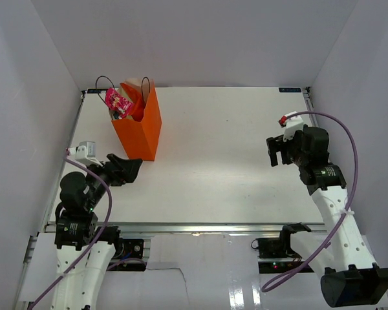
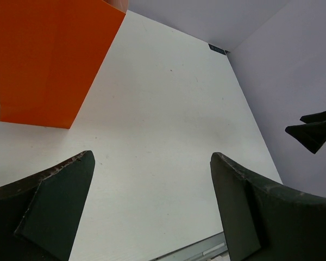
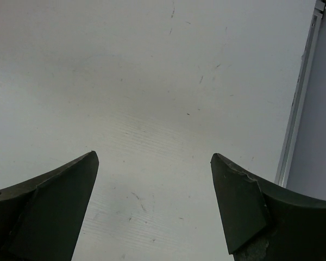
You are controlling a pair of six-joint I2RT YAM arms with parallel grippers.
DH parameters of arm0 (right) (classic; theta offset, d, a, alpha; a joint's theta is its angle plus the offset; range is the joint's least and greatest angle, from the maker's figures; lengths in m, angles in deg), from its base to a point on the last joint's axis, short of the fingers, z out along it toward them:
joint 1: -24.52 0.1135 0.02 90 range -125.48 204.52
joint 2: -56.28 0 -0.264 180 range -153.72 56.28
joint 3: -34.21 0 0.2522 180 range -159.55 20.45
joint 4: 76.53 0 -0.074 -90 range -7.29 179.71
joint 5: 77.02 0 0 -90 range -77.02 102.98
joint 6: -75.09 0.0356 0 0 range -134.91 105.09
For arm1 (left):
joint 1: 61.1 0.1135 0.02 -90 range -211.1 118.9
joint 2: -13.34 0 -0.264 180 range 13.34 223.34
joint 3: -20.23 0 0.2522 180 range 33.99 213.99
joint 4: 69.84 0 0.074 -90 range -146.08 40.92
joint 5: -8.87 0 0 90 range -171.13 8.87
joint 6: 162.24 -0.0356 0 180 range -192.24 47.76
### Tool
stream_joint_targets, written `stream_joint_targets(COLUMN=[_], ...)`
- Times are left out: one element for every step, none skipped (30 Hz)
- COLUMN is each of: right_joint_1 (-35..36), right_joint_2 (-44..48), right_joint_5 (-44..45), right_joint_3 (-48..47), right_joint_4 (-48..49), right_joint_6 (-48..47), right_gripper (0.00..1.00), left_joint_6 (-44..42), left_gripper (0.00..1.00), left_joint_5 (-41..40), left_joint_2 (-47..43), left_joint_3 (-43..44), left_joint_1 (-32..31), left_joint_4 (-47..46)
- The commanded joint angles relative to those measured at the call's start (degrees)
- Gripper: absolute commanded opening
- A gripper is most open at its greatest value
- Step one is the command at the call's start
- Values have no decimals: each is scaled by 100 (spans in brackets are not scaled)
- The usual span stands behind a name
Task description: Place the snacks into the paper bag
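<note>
Already inside the paper bag (image 1: 139, 132), upright at the far left of the table (image 1: 233, 181), a red-orange chip bag (image 1: 135, 97) and a pink candy (image 1: 118, 102) poke from its mouth. The left gripper (image 1: 136, 170), jaws spread and empty, hangs near its front corner; the right gripper (image 1: 275, 152), likewise spread and empty, stands well apart.

Bright, even light, faint soft shadows, sharp pics, glare along btm.
</note>
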Motion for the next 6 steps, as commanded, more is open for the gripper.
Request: stream_joint_targets(right_joint_1=[16, 16, 16, 16, 16, 16], right_joint_2=[25, 8, -10, -19, -19, -27], right_joint_5=[285, 294, 329, 634, 758, 777], right_joint_3=[-168, -195, -195, -134, -73, -20], right_joint_4=[263, 263, 289, 394, 682, 754], right_joint_6=[328, 407, 460, 573, 766, 707], right_gripper=[90, 90, 90, 90, 90, 90], left_joint_6=[-176, -176, -176, -185, -193, -211], left_gripper=[98, 98, 98, 98, 98, 98], left_joint_5=[-56, -64, -82, -99, -178, -214], left_joint_2=[78, 69, 61, 60, 43, 34], left_joint_3=[266, 293, 302, 302, 319, 337], left_joint_1=[5, 5, 5, 5, 14, 5], left_joint_4=[104, 113, 131, 157, 166, 192])
